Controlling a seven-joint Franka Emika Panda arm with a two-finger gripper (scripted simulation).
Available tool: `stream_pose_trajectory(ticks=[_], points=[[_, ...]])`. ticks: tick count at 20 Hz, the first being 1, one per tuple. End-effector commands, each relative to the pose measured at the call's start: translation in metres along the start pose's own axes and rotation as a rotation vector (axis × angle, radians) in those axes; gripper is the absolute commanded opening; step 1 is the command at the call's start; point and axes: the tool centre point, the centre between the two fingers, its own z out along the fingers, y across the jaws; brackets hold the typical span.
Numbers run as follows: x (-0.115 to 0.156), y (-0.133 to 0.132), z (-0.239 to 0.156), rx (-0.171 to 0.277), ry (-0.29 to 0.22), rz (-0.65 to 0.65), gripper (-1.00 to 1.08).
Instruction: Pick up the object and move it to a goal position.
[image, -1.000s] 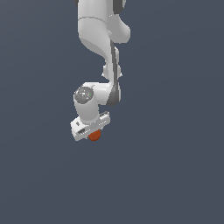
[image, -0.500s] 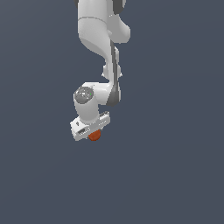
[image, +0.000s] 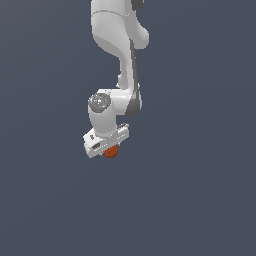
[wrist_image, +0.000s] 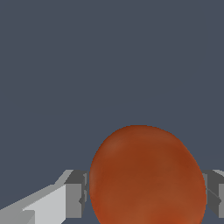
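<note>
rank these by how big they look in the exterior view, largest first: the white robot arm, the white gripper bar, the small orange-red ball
1. The white robot arm, by far the largest.
2. The white gripper bar at its end, much smaller.
3. The small orange-red ball, smallest, partly hidden by the gripper.

The arm (image: 116, 35) is glossy white, built of thick rounded links with dark grey bands at the joints and a dark strip running down the side of the lower link. A round, speckled grey cap (image: 99, 102) covers one wrist joint, and below it sits a flat, boxy white gripper (image: 107, 145) body with a small dark slot in its face. Seen from the wrist, its fingers (wrist_image: 73, 194) are pale grey blocks with darker grey pads
</note>
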Motion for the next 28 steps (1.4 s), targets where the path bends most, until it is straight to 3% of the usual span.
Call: stream_pose_trajectory(ticks=[1, 20, 28], points=[[0.003, -0.009, -0.013, -0.002, 0.002, -0.001, -1.00], [0.031, -0.136, -0.174, -0.004, 0.000, -0.002, -1.00], [0.043, -0.175, -0.227, -0.002, 0.001, -0.002, -1.00]])
